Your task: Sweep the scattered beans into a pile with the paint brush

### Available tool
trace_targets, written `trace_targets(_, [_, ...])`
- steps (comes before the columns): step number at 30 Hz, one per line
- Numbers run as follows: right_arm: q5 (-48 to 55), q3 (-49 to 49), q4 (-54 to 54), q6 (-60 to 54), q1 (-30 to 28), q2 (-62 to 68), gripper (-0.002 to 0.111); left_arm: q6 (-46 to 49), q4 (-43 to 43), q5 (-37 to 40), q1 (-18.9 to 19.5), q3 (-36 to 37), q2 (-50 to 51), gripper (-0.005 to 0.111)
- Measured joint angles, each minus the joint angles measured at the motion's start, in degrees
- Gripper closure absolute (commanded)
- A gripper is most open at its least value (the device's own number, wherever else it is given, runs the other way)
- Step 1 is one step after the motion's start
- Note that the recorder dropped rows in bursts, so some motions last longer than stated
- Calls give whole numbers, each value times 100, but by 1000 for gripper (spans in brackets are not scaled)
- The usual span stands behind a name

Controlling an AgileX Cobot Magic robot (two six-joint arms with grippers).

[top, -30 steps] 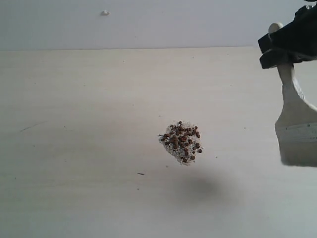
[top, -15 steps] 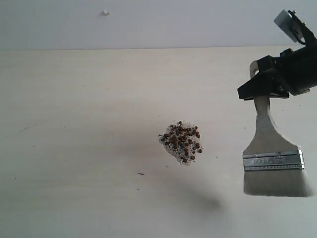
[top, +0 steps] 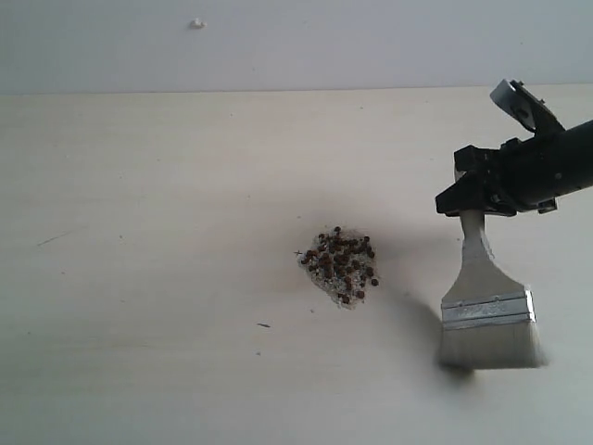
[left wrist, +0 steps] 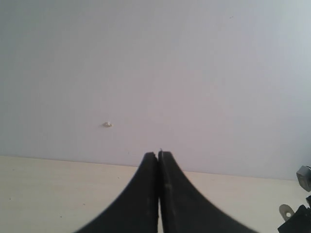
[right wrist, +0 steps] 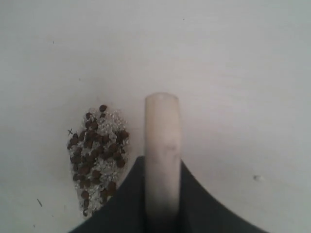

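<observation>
Pale worktop [top: 139, 185] below a plain white wall [top: 371, 37]. Near the middle, one small pile [top: 339, 268] of brown beans [right wrist: 95, 155] and whitish crumbs. Right of it, apart, a wide paint brush [top: 487, 311], bristles down near the worktop, cream handle clamped between the right jaws. Left jaws pressed together, empty, pointing toward the wall.

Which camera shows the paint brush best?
The exterior view: the whole paint brush shows, down to the bristles. The right wrist view shows only its handle; the left wrist view shows just the tip of the handle.
</observation>
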Motion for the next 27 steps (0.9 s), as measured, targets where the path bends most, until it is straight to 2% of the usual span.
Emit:
trace_targets(6, [-344, 0, 418, -470, 0, 30, 91, 0, 0, 0, 0, 0, 0, 107])
trace_targets(12, [-1187, 0, 581, -665, 0, 40, 73, 0, 0, 0, 0, 0, 0, 107])
trace_targets(16, [-1679, 0, 605, -767, 0, 40, 67, 0, 0, 0, 0, 0, 0, 107])
trace_targets(22, [-1906, 0, 644, -779, 0, 40, 70, 0, 0, 0, 0, 0, 0, 107])
trace_targets(25, [-2057, 11, 664, -686, 0, 40, 87, 0, 0, 0, 0, 0, 0, 107])
trace_targets(27, [-2276, 119, 842, -629, 0, -75, 102, 0, 0, 0, 0, 0, 0, 107])
